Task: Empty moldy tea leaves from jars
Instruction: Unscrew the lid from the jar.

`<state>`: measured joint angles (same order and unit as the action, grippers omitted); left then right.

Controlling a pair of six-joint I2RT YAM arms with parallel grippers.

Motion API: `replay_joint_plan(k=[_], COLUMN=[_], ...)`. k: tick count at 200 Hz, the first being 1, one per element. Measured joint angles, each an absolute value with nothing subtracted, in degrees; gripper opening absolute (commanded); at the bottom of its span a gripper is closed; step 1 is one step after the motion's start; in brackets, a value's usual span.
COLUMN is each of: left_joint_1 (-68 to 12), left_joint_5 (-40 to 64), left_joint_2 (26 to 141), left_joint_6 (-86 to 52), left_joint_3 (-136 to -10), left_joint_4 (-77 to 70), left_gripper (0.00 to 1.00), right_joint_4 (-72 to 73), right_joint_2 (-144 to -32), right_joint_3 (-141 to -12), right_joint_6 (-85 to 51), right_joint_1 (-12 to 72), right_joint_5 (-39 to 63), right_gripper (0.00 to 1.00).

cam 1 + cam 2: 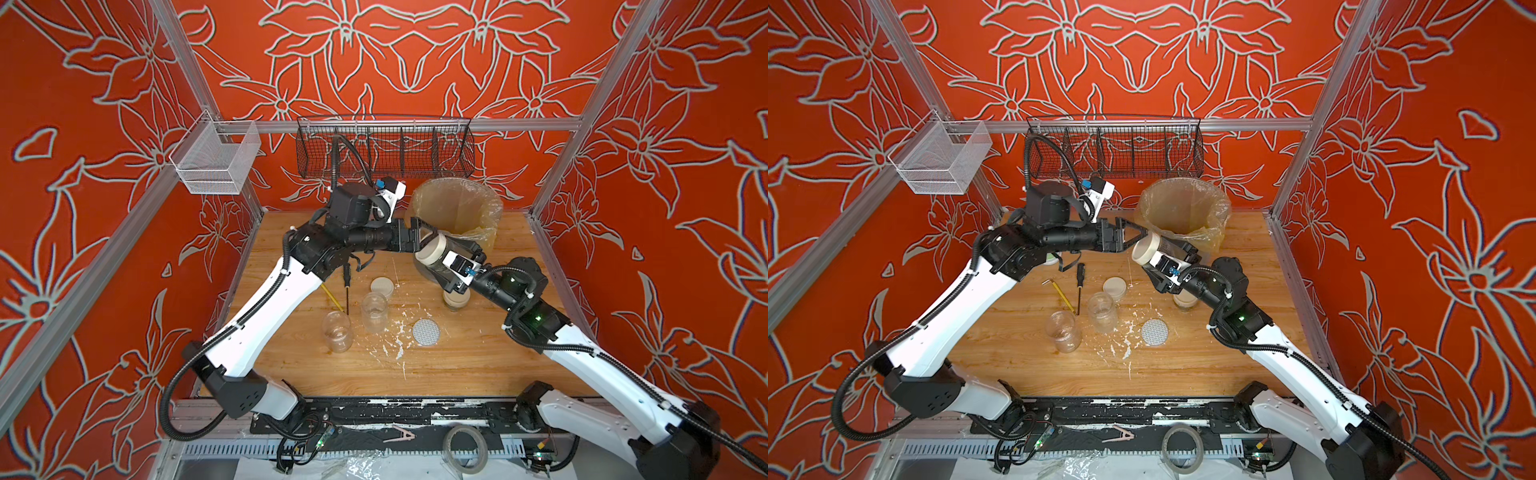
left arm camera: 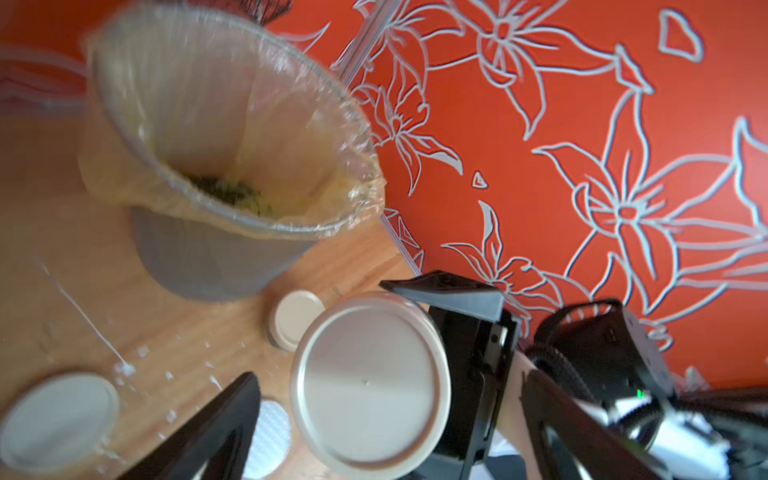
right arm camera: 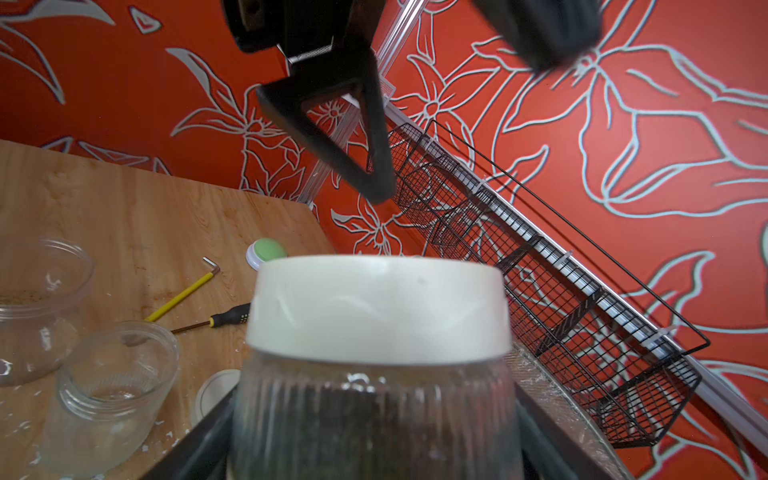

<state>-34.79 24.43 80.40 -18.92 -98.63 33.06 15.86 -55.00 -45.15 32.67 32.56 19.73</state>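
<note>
Nearest me, an empty jar [image 1: 337, 331] and a second empty jar [image 1: 374, 311] stand open on the counter [image 1: 457, 365], with a dotted lid [image 1: 426, 331] and a cream lid [image 1: 382, 286] lying beside them. Further back, the right gripper [image 1: 451, 254] is clamped on a ribbed glass jar [image 3: 374, 407]. It is tipped sideways in the air, its cream cap [image 3: 378, 307] on, and dark tea leaves [image 3: 374, 432] show through the glass. The left gripper [image 1: 424, 237] stands spread wide just short of that cap. Behind, olive-brown loose leaves [image 2: 224, 191] lie at the bottom of the lined bin [image 2: 208, 266].
</note>
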Motion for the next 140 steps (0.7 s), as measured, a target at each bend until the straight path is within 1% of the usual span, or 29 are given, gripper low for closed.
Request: replay_joint_plan(k=[32, 67, 100, 140], left_joint_1=[-34.7, -34.8, -34.7, -34.7], left_joint_5=[28.4, 34.8, 39.4, 42.3], left_joint_2=[72.3, 72.7, 76.2, 79.1], left_joint_6=[3.0, 20.1, 29.7, 34.7], left_joint_3=[-90.2, -89.6, -90.5, -90.9], left_joint_4=[30.9, 31.4, 32.8, 33.9], left_gripper=[0.97, 0.97, 0.97, 0.97], right_joint_4=[13.1, 10.4, 9.1, 8.2], right_joint_2=[-53.4, -53.0, -52.9, -53.1], right_joint_3=[-45.2, -46.2, -47.4, -48.8], right_joint_6=[30.1, 28.1, 27.7, 27.7], right_joint_1=[32.3, 32.3, 32.3, 32.3], right_joint_5=[24.6, 29.6, 32.9, 35.6], right_gripper=[0.27, 0.27, 0.26, 0.26])
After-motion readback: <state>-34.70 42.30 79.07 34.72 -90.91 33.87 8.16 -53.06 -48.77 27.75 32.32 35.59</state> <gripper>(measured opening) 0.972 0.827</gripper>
